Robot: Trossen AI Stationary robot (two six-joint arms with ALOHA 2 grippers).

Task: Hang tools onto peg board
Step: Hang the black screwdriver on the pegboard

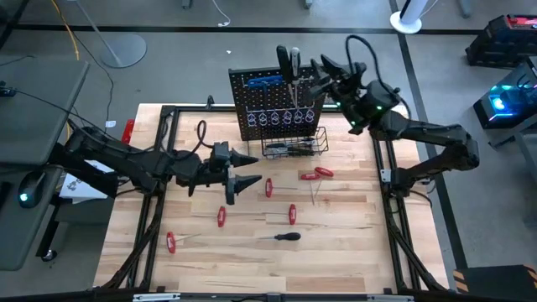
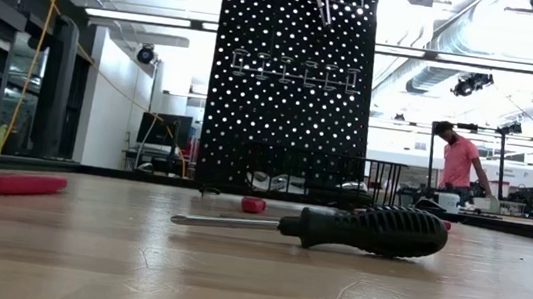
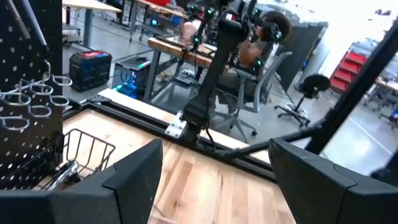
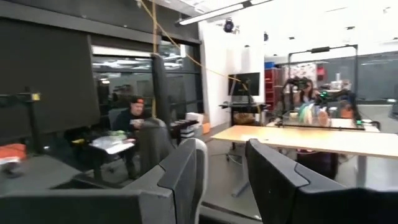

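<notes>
Above peg board [image 1: 277, 105] | right gripper [image 1: 317, 74] jaws part-open, empty | left gripper [image 1: 243, 170] jaws wide, empty

Upright black perforated peg board [image 1: 275, 105] at table's far edge, centre; black wire basket [image 1: 294, 144] on its front, below row of metal loop hooks [image 1: 284, 118]. Right gripper [image 1: 320, 65] above board's top edge, jaws part-open, nothing between. Left gripper [image 1: 249, 170] over wooden tabletop [image 1: 352, 235], left of centre, jaws apart — nothing between. Red-handled tools [image 1: 317, 174] scattered before board; black-handled screwdriver [image 1: 282, 237] nearest front edge.
</notes>
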